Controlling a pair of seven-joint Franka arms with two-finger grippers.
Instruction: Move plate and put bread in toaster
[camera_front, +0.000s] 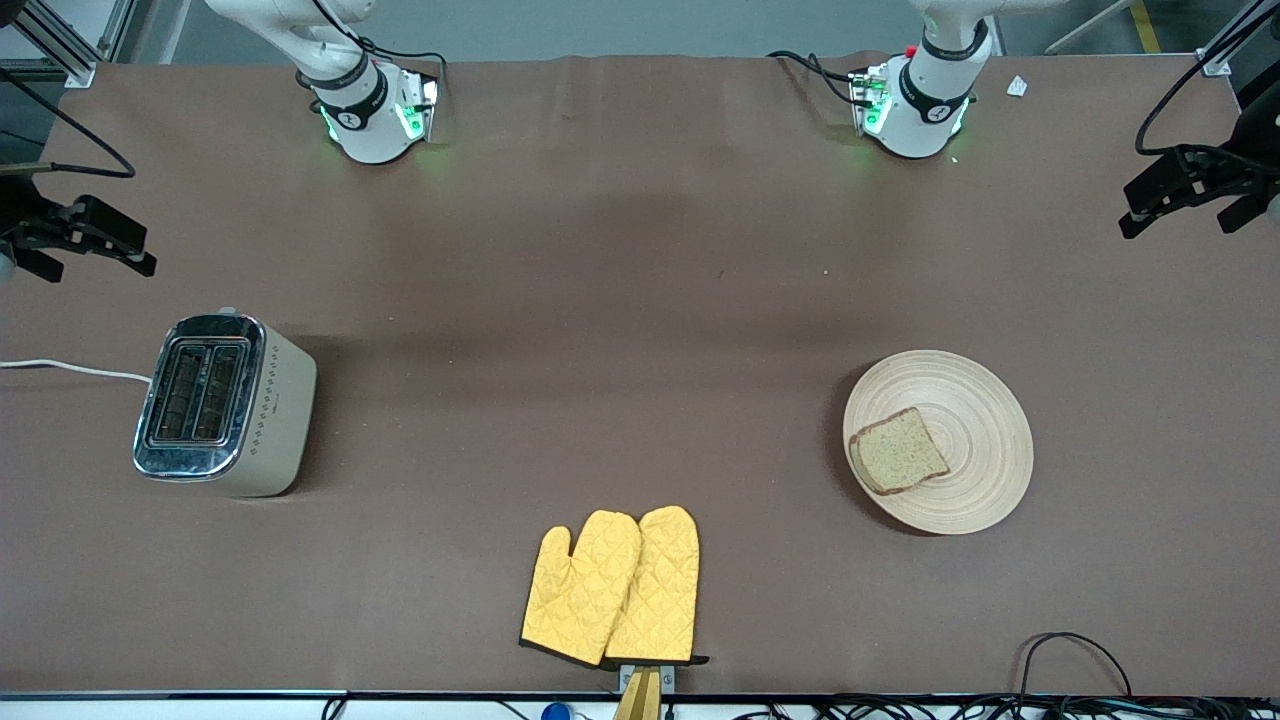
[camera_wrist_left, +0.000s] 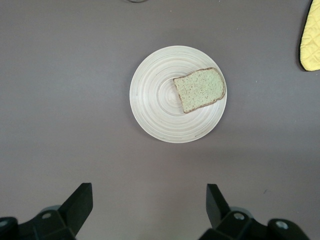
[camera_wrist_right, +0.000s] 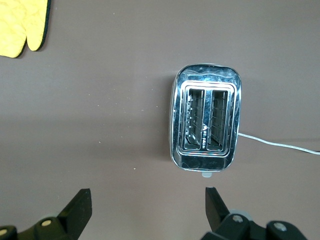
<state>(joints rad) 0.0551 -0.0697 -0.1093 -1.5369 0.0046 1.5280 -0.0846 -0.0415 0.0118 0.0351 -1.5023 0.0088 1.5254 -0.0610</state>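
Brown cloth covers the table (camera_front: 640, 250); we note nothing is in hand yet. We log the plate (camera_front: 975, 480) toward the left arm's end, with the bread (camera_front: 898, 451) lying flat on it, off-centre and near the rim. We log the toaster (camera_front: 225, 405) toward the right arm's end, well apart from the plate, both slots up and, in the right wrist view, seemingly empty.

Left gripper (camera_wrist_left: 147, 207) hangs high over bare cloth beside the plate, fingers spread wide, holding nothing. Right gripper (camera_wrist_right: 147, 210) hangs likewise beside the toaster, fingers spread, empty. Both arms wait.

We judge the first step, moving the plate, not begun. Next move calls for the left gripper to descend to the plate's rim and pinch it without tipping the slice.

Yellow oven mitts (camera_front: 612, 588) lie between the two, nearer the front camera.

Hard to make out: both grippers sit at the front view's edges, partly cut off; the toaster's cord (camera_front: 70, 368) runs out of frame.
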